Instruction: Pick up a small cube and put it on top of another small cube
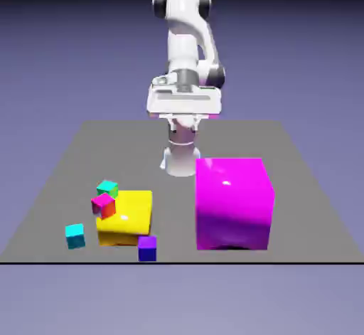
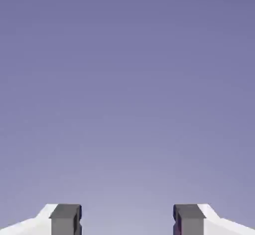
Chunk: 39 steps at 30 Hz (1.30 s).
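Note:
Several small cubes lie toward the exterior view's left front: a cyan cube [image 1: 75, 235], a purple cube [image 1: 147, 248], a magenta-and-red cube [image 1: 104, 204] and a teal cube [image 1: 107, 188]. The last two sit tilted against the back left corner of a flat yellow block [image 1: 128, 217]. My gripper [image 1: 183, 115] hangs high above the table's far middle, well away from all of them. In the hand view my gripper [image 2: 127, 221] is open; its grey fingertips [image 2: 65, 219] stand wide apart with only the backdrop between them. No cube shows in that view.
A large magenta cube [image 1: 233, 203] stands at the exterior view's right front, much taller than the small cubes. The grey table [image 1: 298, 163] ends just in front of the purple cube.

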### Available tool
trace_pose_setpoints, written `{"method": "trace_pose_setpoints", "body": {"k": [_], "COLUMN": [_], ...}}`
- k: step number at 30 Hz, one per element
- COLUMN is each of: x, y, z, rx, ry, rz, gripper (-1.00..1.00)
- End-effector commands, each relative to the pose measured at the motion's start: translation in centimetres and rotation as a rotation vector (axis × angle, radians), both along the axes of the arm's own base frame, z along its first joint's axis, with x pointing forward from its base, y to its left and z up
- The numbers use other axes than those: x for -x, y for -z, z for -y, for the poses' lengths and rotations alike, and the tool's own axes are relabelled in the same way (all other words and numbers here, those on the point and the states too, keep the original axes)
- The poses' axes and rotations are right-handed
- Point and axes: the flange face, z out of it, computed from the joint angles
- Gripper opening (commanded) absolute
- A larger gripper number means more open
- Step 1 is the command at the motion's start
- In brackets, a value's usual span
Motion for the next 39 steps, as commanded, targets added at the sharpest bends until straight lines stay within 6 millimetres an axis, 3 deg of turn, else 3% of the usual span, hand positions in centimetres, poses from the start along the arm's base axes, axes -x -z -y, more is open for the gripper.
{"method": "trace_pose_setpoints", "body": {"k": [1, 8, 15, 21, 28, 30, 34, 35, 36, 39], "x": [-0.9, -6.1, -9.0, -9.4, -7.1, -7.0, -6.8, -6.8, -6.8, -7.1], "y": [0.5, 4.8, 10.9, 17.2, 25.7, 25.9, 32.8, 32.8, 32.8, 27.4], "z": [1.0, 8.8, 17.8, 25.7, 34.4, 34.6, 33.9, 33.9, 33.9, 34.5], "rx": [-0.021, -0.167, -0.311, -0.433, -0.57, -0.572, -0.572, -0.572, -0.572, -0.572], "ry": [0.039, 0.324, 0.62, 0.878, 1.177, 1.183, 1.183, 1.183, 1.183, 1.182], "rz": [-0.031, -0.238, -0.43, -0.585, -0.758, -0.761, -0.761, -0.761, -0.761, -0.761], "gripper": [0.0, 0.0, 0.0, 0.0, 0.0, 0.0, 0.0, -1.0, -1.0, -1.0]}}
